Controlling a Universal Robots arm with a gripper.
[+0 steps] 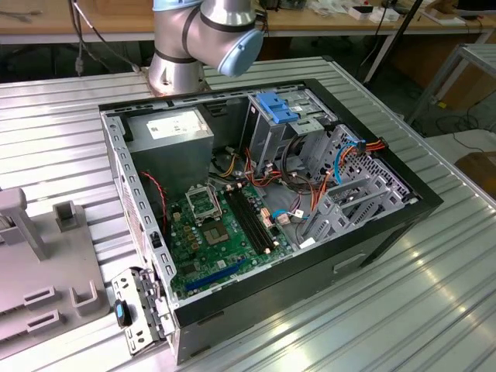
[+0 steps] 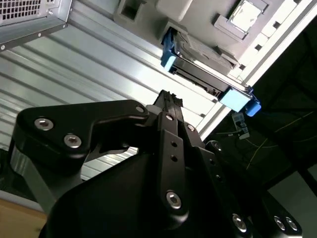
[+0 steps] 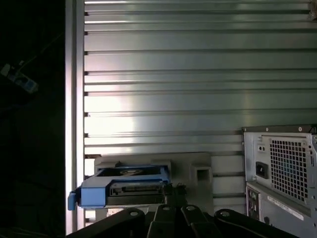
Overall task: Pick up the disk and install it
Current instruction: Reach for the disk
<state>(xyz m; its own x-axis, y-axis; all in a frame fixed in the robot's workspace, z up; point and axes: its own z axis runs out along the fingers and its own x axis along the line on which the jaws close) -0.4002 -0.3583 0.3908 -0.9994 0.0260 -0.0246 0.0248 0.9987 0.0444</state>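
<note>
The gripper [image 2: 168,98] has its black fingers drawn together to a narrow point, with no gap visible between the tips and nothing held between them. Just beyond those tips lies the disk [image 2: 200,74], a dark grey drive framed by a bright blue caddy rail. It stands on edge in a pale grey fixture [image 2: 173,10] on the ribbed aluminium table [image 3: 198,74]. In the second wrist view a strip of table shows between the tips and the near edge of the disk, so the two look apart. In the first wrist view the tips overlap one end of the disk's connector side [image 3: 136,189], and contact cannot be judged there. Off to one side of the gripper, farther away than the disk, stands the back of the computer case [image 3: 280,173], with its perforated vent and power socket. A white label [image 3: 285,206] sits on that back panel, but its print is too small to read. In the exterior view the arm [image 1: 201,39] rises behind the open case. Another white label [image 1: 174,124] on the power supply is also illegible. A fixed blue bracket [image 1: 275,108] sits atop the drive cage inside the case.
</note>
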